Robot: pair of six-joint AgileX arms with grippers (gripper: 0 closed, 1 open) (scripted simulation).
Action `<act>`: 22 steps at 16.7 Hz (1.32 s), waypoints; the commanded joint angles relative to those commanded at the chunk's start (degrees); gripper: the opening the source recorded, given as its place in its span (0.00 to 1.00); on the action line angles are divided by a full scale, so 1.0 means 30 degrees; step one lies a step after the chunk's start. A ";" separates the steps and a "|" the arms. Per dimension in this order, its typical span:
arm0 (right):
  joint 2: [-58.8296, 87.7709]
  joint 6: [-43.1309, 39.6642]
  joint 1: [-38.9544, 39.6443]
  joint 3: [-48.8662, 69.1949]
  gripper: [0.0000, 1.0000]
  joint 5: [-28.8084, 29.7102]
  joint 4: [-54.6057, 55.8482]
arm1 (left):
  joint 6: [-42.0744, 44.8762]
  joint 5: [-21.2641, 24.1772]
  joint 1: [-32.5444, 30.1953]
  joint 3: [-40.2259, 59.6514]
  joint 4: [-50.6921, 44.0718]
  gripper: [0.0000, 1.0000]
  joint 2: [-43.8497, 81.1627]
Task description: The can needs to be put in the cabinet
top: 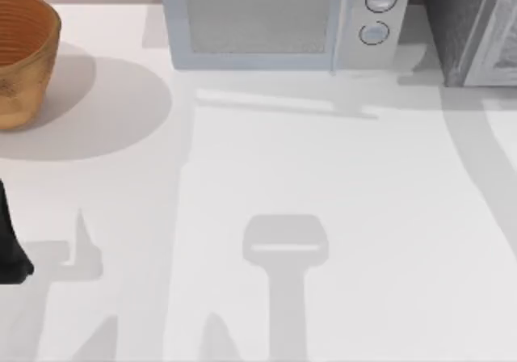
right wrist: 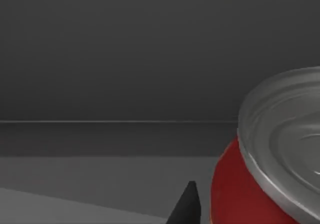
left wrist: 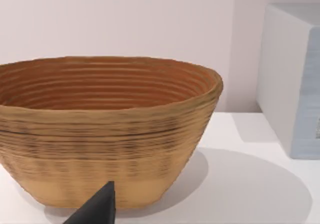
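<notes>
One can (right wrist: 270,159) sits just beside my right fingertip (right wrist: 186,206), inside dark grey walls; whether I grip it, I cannot tell. One basket (left wrist: 107,129) faces my left fingertip (left wrist: 97,209). One microwave (top: 275,23) stands beside one cabinet (top: 468,23).

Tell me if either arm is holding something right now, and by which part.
It cannot be told. The can sits close beside the right gripper's fingertip against a dark grey interior, but no contact shows. The left arm is parked near the basket.
</notes>
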 joint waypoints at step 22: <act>0.6207 0.0120 -0.0520 0.8395 0.00 -0.0429 -0.2060 | 0.0000 0.0000 0.0000 0.0000 0.0000 1.00 0.0000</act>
